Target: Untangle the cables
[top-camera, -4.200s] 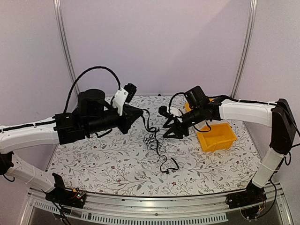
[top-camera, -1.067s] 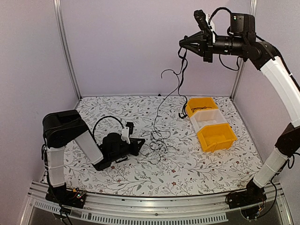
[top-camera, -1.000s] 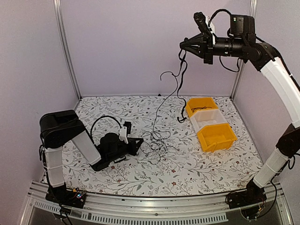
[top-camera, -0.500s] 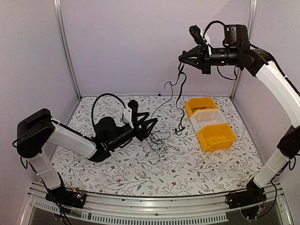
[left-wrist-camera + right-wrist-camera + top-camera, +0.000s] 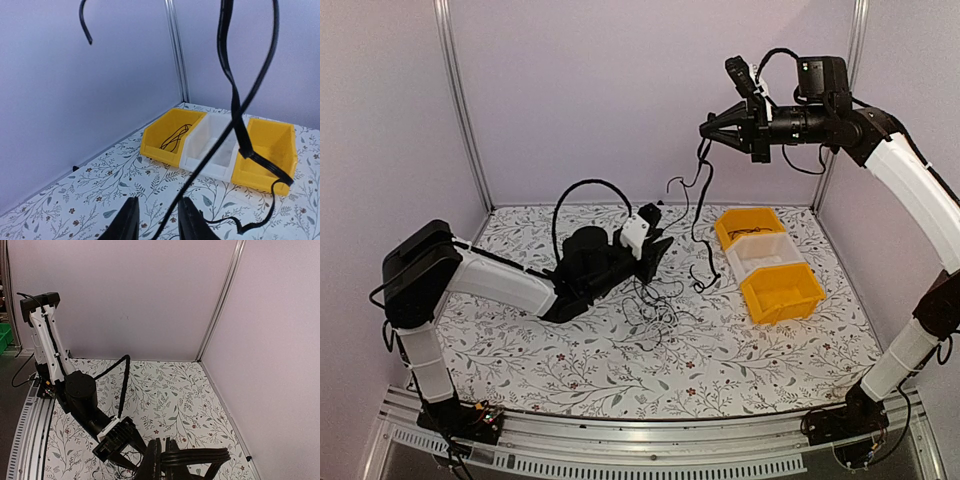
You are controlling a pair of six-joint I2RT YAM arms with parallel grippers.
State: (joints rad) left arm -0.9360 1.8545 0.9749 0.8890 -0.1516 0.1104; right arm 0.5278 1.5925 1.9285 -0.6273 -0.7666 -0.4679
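Held high, my right gripper (image 5: 706, 127) is shut on a looped black cable (image 5: 698, 200) that hangs down to the table by the bins. In the right wrist view the gripper (image 5: 162, 440) clamps that bundle of cable (image 5: 205, 457). A tangle of thin cables (image 5: 655, 300) lies on the floral table. My left gripper (image 5: 662, 243) hovers just behind the tangle, beside the hanging cable. In the left wrist view its fingers (image 5: 128, 220) stand apart, with a thin black cable (image 5: 200, 170) rising between them. A thicker flat cable (image 5: 235, 85) hangs in front.
Three bins stand in a row at the right: a yellow one (image 5: 745, 225) holding a coiled cable (image 5: 175, 137), a white one (image 5: 760, 250) and another yellow one (image 5: 782, 290). Metal posts (image 5: 460, 110) frame the back corners. A rail (image 5: 620, 455) runs along the near edge.
My left arm has swung from low at the left toward the hanging cable, and its jaws have opened. The right gripper has come down a little, still holding its cable.
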